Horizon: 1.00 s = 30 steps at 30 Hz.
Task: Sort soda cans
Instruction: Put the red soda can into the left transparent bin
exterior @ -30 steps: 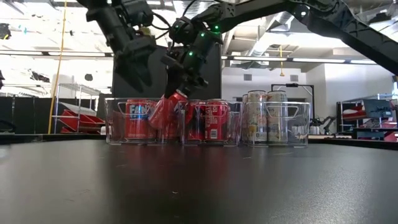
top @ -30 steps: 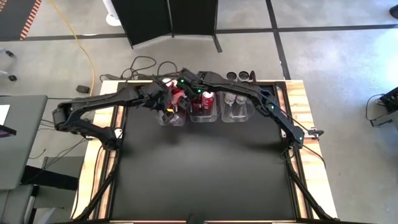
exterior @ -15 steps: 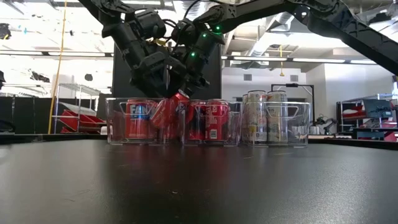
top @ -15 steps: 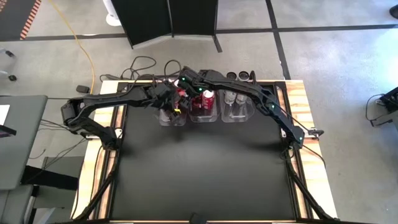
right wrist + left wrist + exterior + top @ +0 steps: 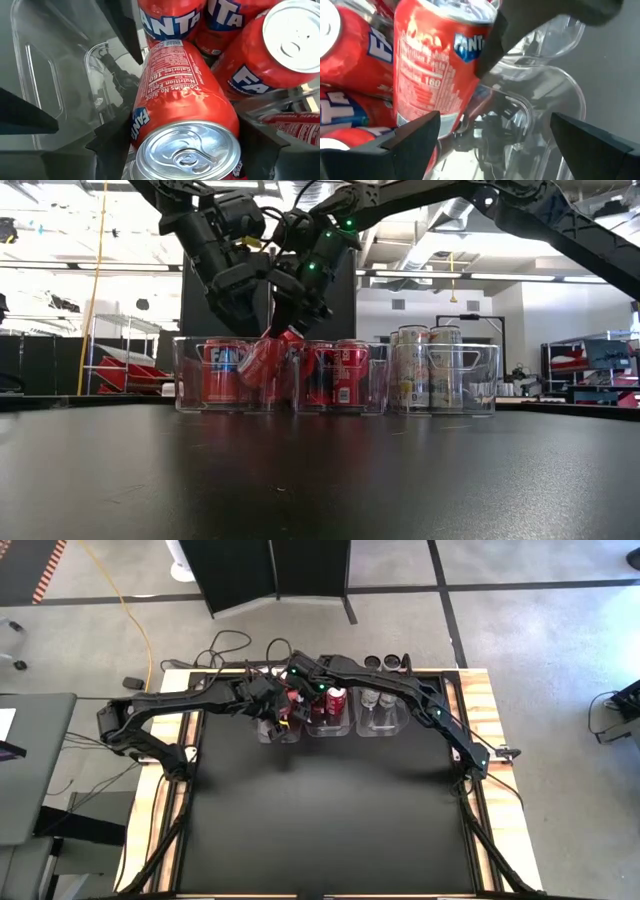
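- three clear bins sit in a row near the far edge of the worktop [image 5: 330, 810]: the left bin [image 5: 190, 375], the middle bin [image 5: 378, 380] and the right bin [image 5: 480, 380].
- the left and middle bins hold red soda cans [image 5: 337, 375]; the right bin holds pale silver-grey cans [image 5: 428, 370].
- a tilted red can [image 5: 180, 95] leans at the divide between the left and middle bins, its silver top pointing up toward the right arm's camera.
- the right gripper [image 5: 290, 320] reaches over from the right side of the worktop and straddles the tilted can's upper end; its fingers [image 5: 112, 142] flank the can on both sides, and whether they still press it cannot be told.
- the left gripper [image 5: 240, 305] hangs over the left bin with its jaws spread wide and nothing between them; its fingers [image 5: 405, 137] stand well apart, with the tilted can just beside one.
- compared with a second ago, the left gripper has moved only slightly, down and sideways, and is still beside the right gripper, above the tilted can.
- the tilted can has kept much the same lean, and the cans in the middle and right bins have not shifted.
- the right gripper has stayed at the same spot.
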{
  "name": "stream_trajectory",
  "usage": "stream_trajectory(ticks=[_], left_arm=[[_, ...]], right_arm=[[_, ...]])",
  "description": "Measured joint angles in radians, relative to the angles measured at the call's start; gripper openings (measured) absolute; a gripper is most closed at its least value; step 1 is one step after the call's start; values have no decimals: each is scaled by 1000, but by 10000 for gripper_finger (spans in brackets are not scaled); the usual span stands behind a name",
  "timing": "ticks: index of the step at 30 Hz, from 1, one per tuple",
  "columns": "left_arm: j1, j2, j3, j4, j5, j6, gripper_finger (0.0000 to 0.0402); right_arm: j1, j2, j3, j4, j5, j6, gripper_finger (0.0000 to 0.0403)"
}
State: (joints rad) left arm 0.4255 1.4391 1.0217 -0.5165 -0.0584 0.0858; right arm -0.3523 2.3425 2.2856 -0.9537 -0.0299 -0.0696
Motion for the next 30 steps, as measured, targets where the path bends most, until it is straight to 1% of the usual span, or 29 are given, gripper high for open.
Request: stream_trajectory(ticks=[4, 9, 13, 30], left_arm=[[2, 0, -67, 119, 37, -18, 373], [1, -1, -133, 200, 57, -84, 373], [-4, -1, -135, 200, 57, -108, 373], [-7, 0, -137, 216, 56, -125, 373]], right_arm=[[-2, 2, -1, 20, 10, -53, 335], [0, 2, -2, 66, 10, -91, 338], [4, 3, -2, 84, 10, -98, 337], [6, 3, -2, 112, -4, -138, 340]])
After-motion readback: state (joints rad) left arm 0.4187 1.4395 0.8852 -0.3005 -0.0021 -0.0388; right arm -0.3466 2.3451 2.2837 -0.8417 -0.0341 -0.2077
